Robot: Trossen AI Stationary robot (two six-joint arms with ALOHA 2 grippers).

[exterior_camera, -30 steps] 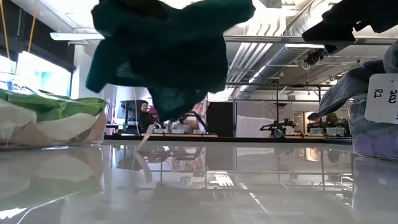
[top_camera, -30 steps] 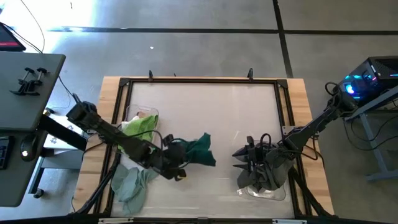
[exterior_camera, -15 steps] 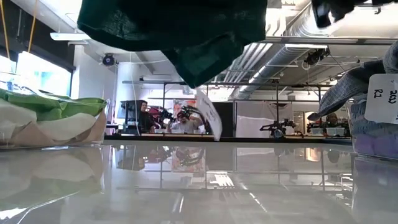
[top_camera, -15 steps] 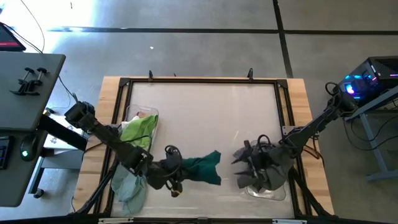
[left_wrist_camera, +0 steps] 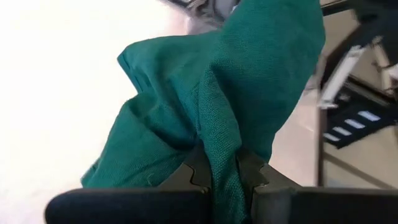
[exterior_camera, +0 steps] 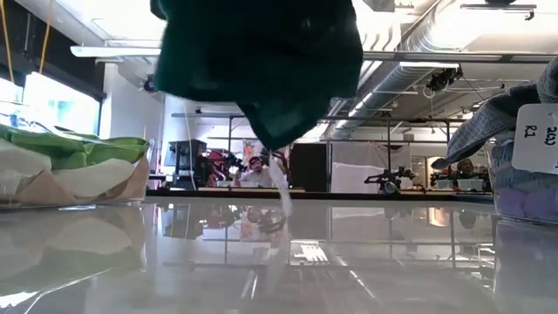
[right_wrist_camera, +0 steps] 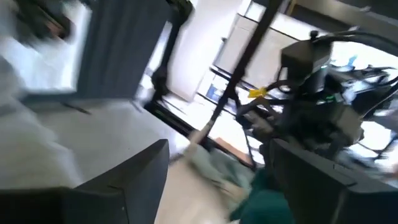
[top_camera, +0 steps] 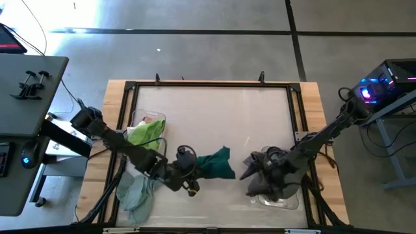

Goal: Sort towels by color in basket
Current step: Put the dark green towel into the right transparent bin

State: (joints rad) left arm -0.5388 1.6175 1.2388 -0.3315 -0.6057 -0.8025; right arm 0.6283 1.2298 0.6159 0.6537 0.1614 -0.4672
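A glossy white table (top_camera: pixel 208 110) with a wooden border sits on grey floor (top_camera: pixel 195 39), beside a grey desk (top_camera: pixel 29 91).

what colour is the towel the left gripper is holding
Dark green towel, pinched in the left gripper; clearest in the left wrist view.

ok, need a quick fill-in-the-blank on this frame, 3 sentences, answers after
1. The left gripper is shut on a dark ____ towel.
2. In the low view that towel hangs ____ the table, not touching it.
3. The lime green towel lies on the table's ____ side in the high view.

Missing words: green; above; left
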